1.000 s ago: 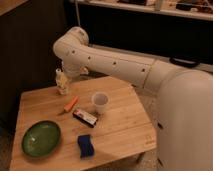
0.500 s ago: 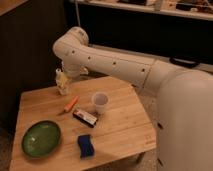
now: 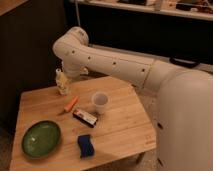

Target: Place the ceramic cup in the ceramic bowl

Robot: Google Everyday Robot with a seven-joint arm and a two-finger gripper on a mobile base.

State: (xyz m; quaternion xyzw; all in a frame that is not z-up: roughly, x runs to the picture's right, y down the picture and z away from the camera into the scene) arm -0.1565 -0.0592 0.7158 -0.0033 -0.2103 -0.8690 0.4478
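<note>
I have the end effector [image 3: 68, 76] at the far left of the wooden counter [image 3: 125, 122], at the low end of the white arm [image 3: 107, 57]. It hangs above the counter, and I cannot tell whether it is spread or pressed together. I judge it holds nothing of the task.

The small plain white ceramic cup [image 3: 100, 101] stands upright around the middle of the counter, well apart from the end effector. The shallow dark-green ceramic bowl [image 3: 41, 139] sits at the near left corner with nothing in it. So the grasp is not yet made.

What worries me from here:

- **Clutter by the cup.** A thin orange stick [image 3: 71, 104] lies just to its left. A flat dark packet [image 3: 85, 117] lies just on its near side, between cup and bowl. A low approach or a low carry could shove either one, or nudge the cup off its spot.
- **The grip.** The glazed, tapered wall looks slippery, and an off-centre pinch could let the cup twist out or tip.
- **The release.** The bowl is shallow and close to the counter's edge. Letting go too high could crack ceramic on ceramic, tip the cup over the rim, or push the bowl toward the blue sponge [image 3: 85, 146].
</note>
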